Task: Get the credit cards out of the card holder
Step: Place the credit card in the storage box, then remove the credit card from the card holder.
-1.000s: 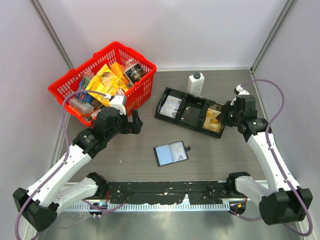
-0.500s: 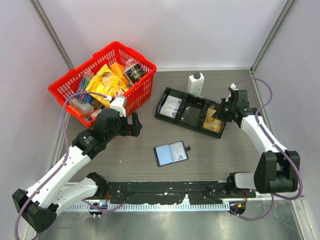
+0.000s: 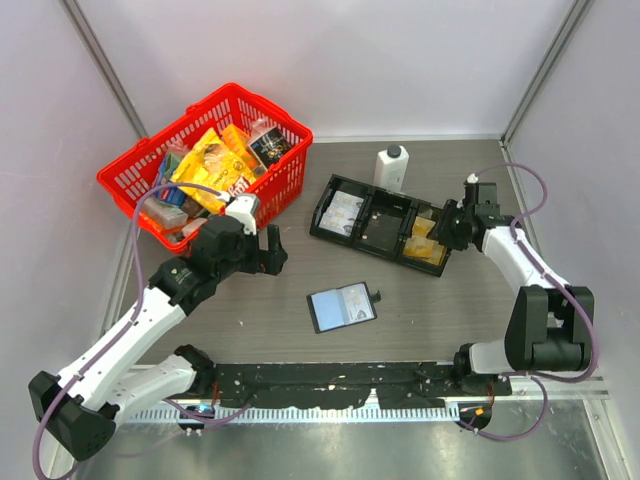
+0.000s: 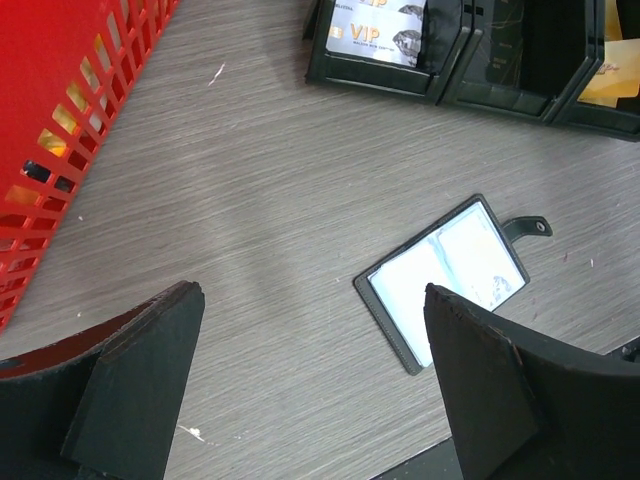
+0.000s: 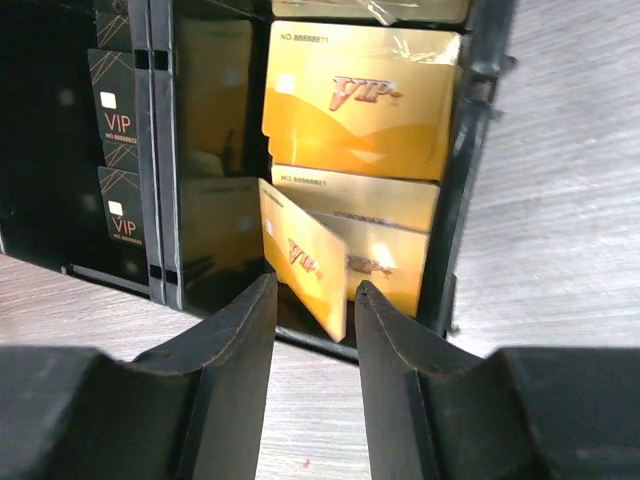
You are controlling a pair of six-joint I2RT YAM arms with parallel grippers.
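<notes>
card holder (image 3: 342, 307) | black bifold; laid open flat near table centre; light blue and grey faces turned up; snap tab at right | credit cards (image 5: 352, 100) | golden; stacked in right compartment of tray (image 3: 376, 251); one tilted on edge

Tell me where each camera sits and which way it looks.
Top external: above and behind the arms, looking down on the grey table; both white arms show.
Left wrist: on the left arm, looking down at the open black leather-like card holder; the left gripper frames it.
Right wrist: on the right arm, close over golden-yellow plastic cards in the long black three-compartment tray; the right gripper shows.
Shared: the tray appears in all three.
</notes>
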